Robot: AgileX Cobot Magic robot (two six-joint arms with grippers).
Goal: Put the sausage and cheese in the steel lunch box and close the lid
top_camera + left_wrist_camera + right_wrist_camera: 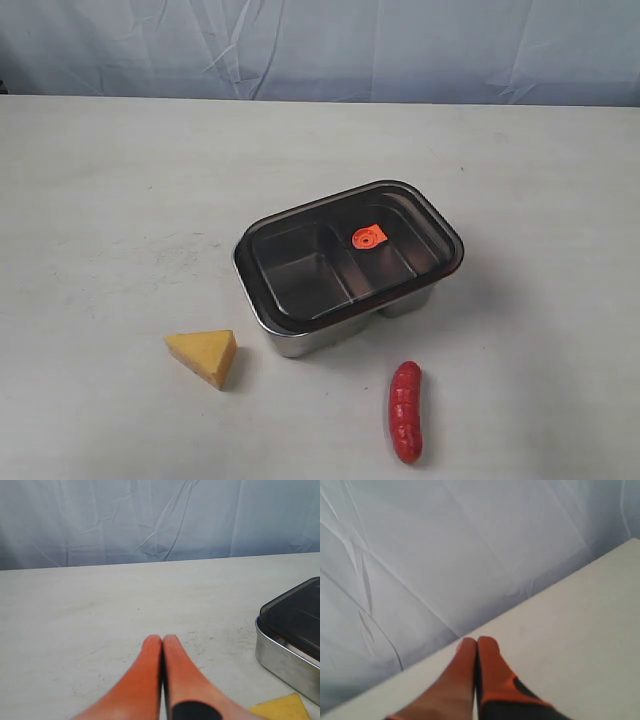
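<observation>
Clenched tight, the left claw [162,639] is pressing its two orange fingers [150,665] together with nothing between them, hanging well above the white table [75,630]. The right claw [476,641] is doing the same, its tips meeting and gripping nothing, and it is pointing along the table towards the pale blue cloth [470,540] at the back.

Only the exterior view is taking in the whole layout. In it the lunch box [300,340] is sitting near the middle of the table [120,200], with the dark see-through lid [440,235] lying on top and the orange valve [368,237] showing at its centre. Two empty compartments are showing through the lid. The cheese [205,356] is lying on the table just off the box's near left corner, apart from it. The sausage [405,410] is lying on the table in front of the box's near right side, also clear of it.

From the left wrist, just one end of the box [285,662] and its lid [295,610] are showing, along with a yellow corner of the cheese [280,707] beside the box wall. That camera is not catching the sausage. From the right wrist, only the table and the cloth are showing.
</observation>
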